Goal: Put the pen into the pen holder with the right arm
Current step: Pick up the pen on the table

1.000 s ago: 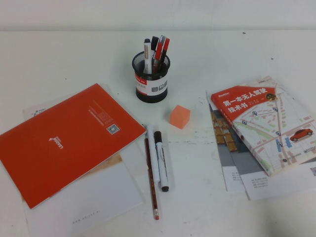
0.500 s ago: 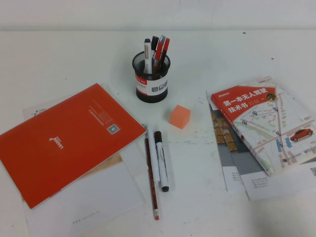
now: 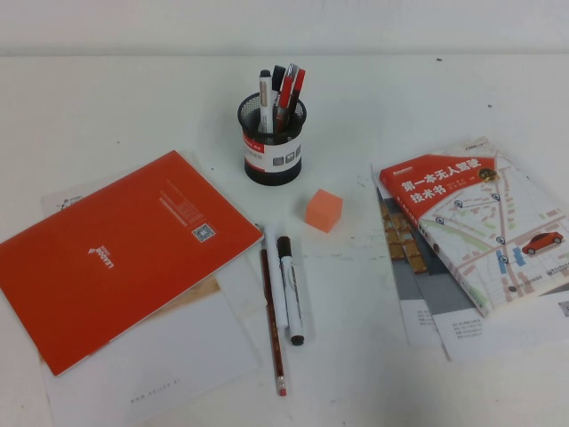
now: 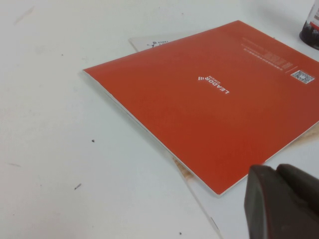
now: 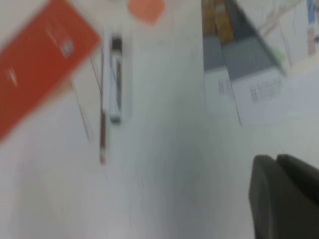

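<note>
High view sat raised on the robot's side, angled down over the whole table [image 3: 427, 89], pen holder [image 3: 273, 142] upper centre, pen [image 3: 291, 289] lower centre, red notebook [image 3: 116, 253] at left, map book [image 3: 484, 218] at right. Neither arm showed there.

Left wrist view looked low and close across the red notebook [image 4: 219, 104]; left gripper [image 4: 281, 201] filled the lower right corner, pen holder base [image 4: 310, 31] cut off at upper right.

Right wrist view hung higher, facing down, blurred; right gripper [image 5: 286, 194] at lower right corner, pen [image 5: 116, 74] upper left. It shared the pen, pencil [image 5: 101, 134], notebook corner and map book with the high view.
</note>
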You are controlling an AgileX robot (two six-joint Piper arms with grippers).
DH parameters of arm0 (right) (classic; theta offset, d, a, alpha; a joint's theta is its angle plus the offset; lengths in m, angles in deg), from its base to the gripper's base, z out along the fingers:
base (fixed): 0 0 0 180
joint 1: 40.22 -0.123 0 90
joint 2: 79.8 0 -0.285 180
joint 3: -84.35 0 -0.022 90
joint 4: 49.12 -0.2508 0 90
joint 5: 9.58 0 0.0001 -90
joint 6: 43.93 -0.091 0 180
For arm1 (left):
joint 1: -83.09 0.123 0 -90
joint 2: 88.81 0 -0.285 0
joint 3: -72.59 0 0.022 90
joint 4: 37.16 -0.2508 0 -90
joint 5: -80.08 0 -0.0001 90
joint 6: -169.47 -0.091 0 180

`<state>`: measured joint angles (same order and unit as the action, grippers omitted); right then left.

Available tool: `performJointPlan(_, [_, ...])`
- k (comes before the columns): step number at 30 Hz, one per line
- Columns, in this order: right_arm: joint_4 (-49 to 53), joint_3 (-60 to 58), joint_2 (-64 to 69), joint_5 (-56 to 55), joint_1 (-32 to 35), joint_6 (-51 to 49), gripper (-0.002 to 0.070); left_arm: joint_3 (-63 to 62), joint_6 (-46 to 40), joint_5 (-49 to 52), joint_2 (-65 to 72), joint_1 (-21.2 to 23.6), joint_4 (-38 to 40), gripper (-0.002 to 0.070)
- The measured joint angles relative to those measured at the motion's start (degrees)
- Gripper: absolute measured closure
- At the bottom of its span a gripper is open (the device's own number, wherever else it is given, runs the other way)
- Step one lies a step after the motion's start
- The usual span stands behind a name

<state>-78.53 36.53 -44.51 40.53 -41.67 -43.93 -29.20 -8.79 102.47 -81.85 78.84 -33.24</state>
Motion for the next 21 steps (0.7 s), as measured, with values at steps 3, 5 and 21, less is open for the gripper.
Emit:
performJointPlan(3, [2.4, 7.9, 8.6, 8.7, 0.0, 2.5, 0.0695, 0.0, 0.0, 0.0, 0.0, 0.0, 0.0, 0.0678])
performJointPlan(5, [3.2, 11.7, 14.0, 11.7, 0.0, 3.3, 0.0695, 0.0, 0.0, 0.0, 0.0, 0.0, 0.0, 0.0678])
performJointPlan(21, [35.2, 33.4, 49.4, 17.2, -33.7, -18.0, 0.0695, 0.0, 0.0, 0.0, 0.0, 0.0, 0.0, 0.0678])
